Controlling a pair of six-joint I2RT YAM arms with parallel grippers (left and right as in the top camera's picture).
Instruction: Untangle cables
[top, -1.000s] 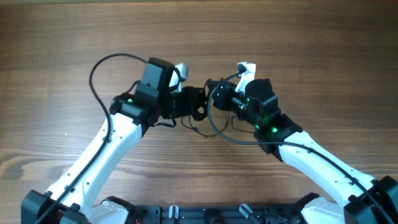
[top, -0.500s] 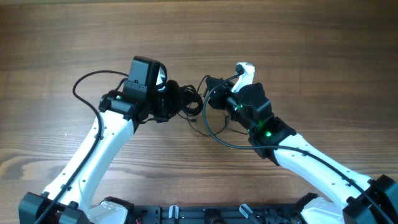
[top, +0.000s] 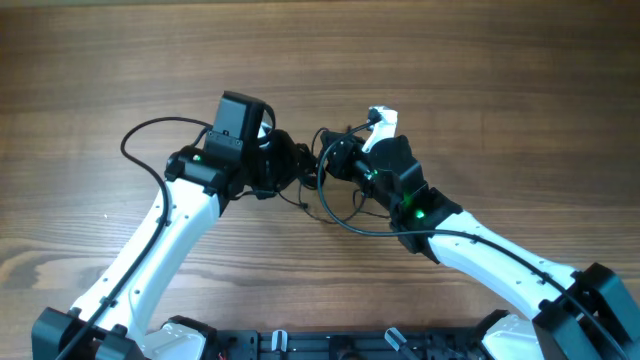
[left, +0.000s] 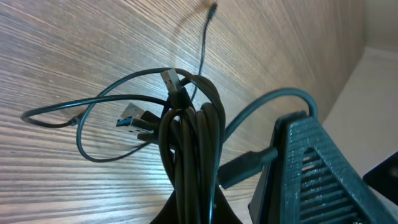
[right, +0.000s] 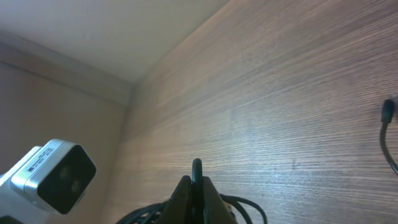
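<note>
A: Where do we have the cables (top: 315, 172)?

B: Mid-table (top: 480, 80), bunched btwn the two grippers, which sit nearly tip to tip in the overhead view. A few thin strands droop onto the wood just below them.

A: Left gripper (top: 298, 165), what do we see?

B: Clamped on the cables. In the left wrist view the fingers (left: 186, 211) are pinched together at the bottom edge, and the bundle (left: 186, 143) rises straight out of them. Its long axis runs bottom to top of that pic.

A: And the loose ends?

B: Loops spill out to the left over the wood. A silvery flat plug (left: 132, 116) lies sideways there, its metal end facing left (approx level w/ the top of the bundle). A second plug (left: 169, 78) sits at the bundle's crown. One single strand runs on upward, and its tip (left: 213, 7) ends near the top edge.

A: Right gripper (top: 332, 160)?

B: Also closed, also on the cables. In the right wrist view we see its tips (right: 194, 186) pressed together w/ one thin cord end (right: 196, 166) poking straight up btwn them. More cord curls at the bottom edge (right: 242, 204).

A: Anything else in that view?

B: A white camera housing (right: 53, 175) lower left, and another cord end (right: 388, 112) at the right edge, pointing up, apart from the gripper.
</note>
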